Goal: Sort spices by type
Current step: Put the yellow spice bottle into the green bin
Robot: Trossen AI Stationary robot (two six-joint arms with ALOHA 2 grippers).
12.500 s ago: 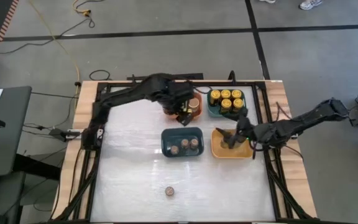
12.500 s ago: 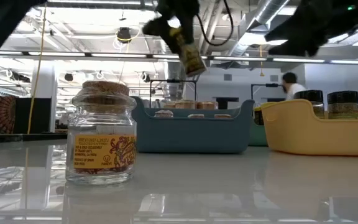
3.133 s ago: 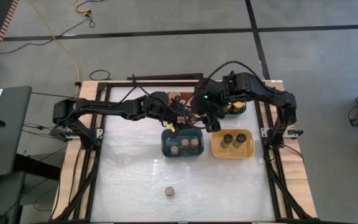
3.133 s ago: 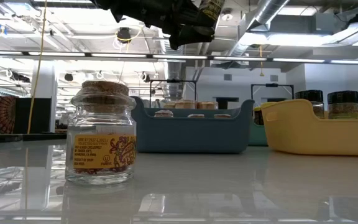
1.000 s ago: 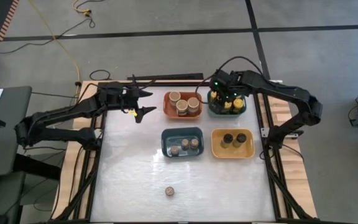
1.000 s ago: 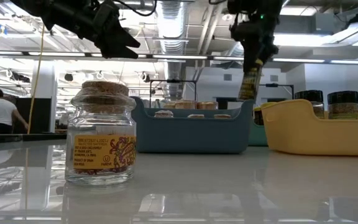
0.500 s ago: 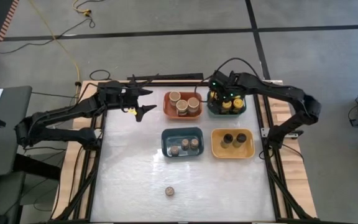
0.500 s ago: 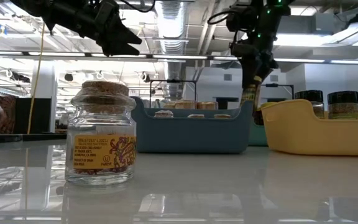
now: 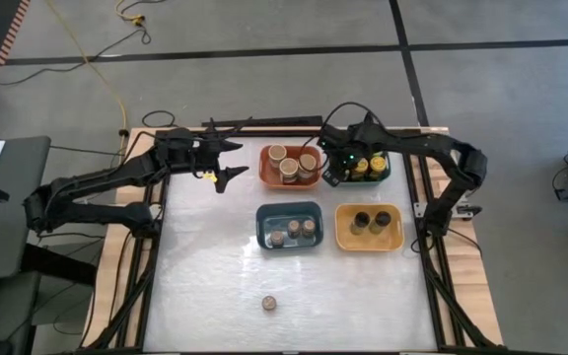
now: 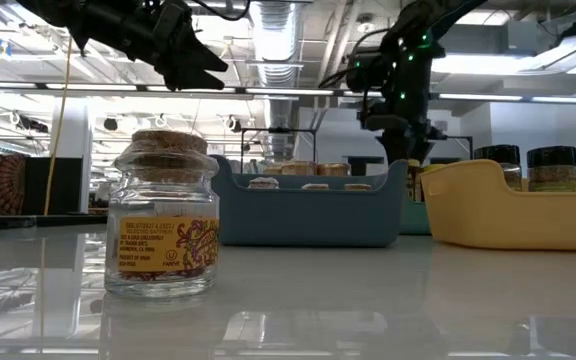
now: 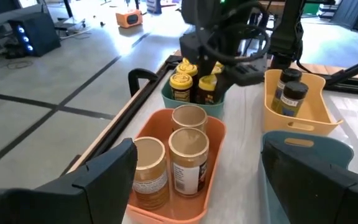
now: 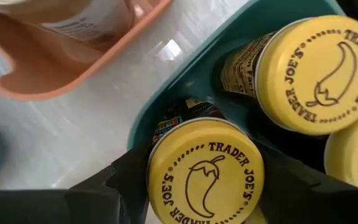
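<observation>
You have a yellow-lidded spice jar clamped between the right gripper's fingers, lowered into the teal bin at the upper right of the overhead frame, next to the other yellow-lidded jars already there. Just left of that bin, the orange bin holds three tan-lidded jars. Below it, near the frame's centre, the blue bin carries three small brown-topped jars, and the yellow bin to its right has two dark-topped jars. One cork-topped jar stands alone on the white table, low in the frame and well apart from all the bins. Your left gripper hangs at the upper left, fingers spread and holding nothing, left of the orange bin.
</observation>
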